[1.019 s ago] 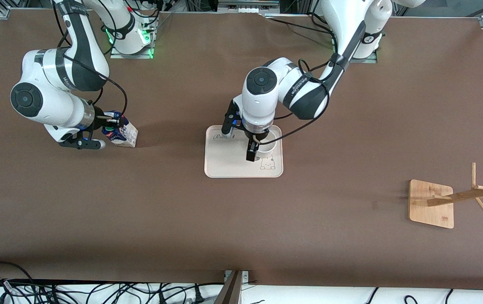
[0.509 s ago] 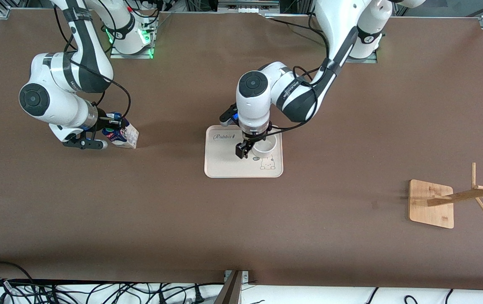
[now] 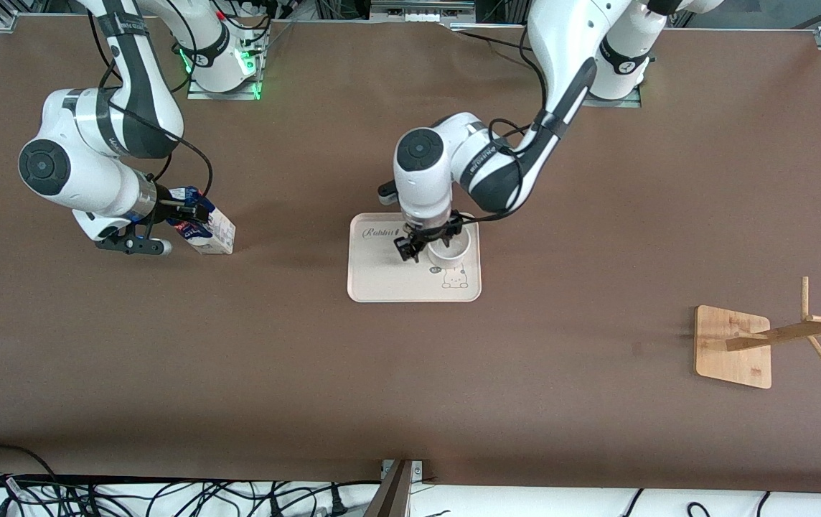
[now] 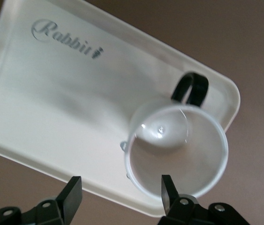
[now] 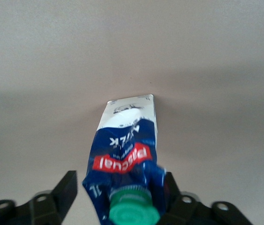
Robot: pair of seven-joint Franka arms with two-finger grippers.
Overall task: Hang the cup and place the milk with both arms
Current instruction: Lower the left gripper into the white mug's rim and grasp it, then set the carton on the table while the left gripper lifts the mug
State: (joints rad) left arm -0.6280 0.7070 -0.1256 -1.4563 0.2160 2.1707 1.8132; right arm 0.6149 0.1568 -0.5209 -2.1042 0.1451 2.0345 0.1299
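- Front view: both arms have shifted within the last second. The left gripper [image 3: 430,246] has swung from the middle of the cream tray [image 3: 382,280] toward the base end, its fingers now straddling one wall of the white cup [image 3: 450,249], which stands on the tray's corner nearest the left arm's base. The right arm's wrist has rolled slightly; the right gripper [image 3: 191,215] sits at the top of the milk carton [image 3: 208,228], which stands on the brown table [image 3: 410,373] toward the right arm's end. A wooden cup rack [image 3: 737,346] lies well apart at the left arm's end, its post reaching the frame edge. The cup's handle and face are hidden under the wrist.
- Left wrist view: the claw [image 4: 119,190] is released, one finger outside the cup [image 4: 176,150], the other over its rim; nothing is grasped. The black loop handle [image 4: 190,88] points away from the fingers. The tray [image 4: 52,93] bears the word "Rabbit".
- Right wrist view: the claw [image 5: 119,191] stands released, fingers flanking the milk carton [image 5: 127,154] just beside its blue top; whether they touch is hard to tell. The green cap [image 5: 134,211] is partly cut off.
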